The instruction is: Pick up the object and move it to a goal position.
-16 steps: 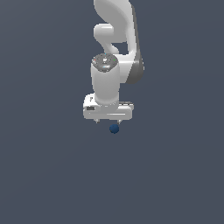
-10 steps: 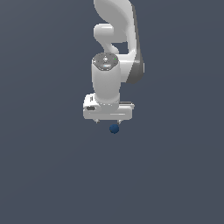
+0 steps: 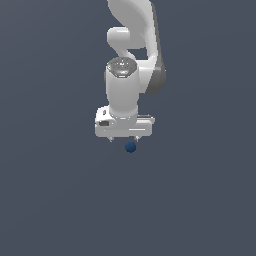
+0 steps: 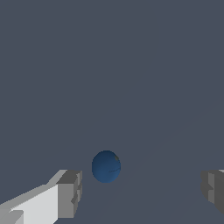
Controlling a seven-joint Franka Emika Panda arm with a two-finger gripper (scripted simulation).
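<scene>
The pincer hangs from the white arm and points down at the plain grey floor. Its 2 fingers stand wide apart, holding nothing. The ball sits just below the pincer in the exterior view, a little toward that view's right of the pincer's middle. In the wrist view the ball lies between the 2 fingers, much nearer one finger than the other, with a clear gap to each, so neither touches it. Whether the ball rests on the floor cannot be told.
</scene>
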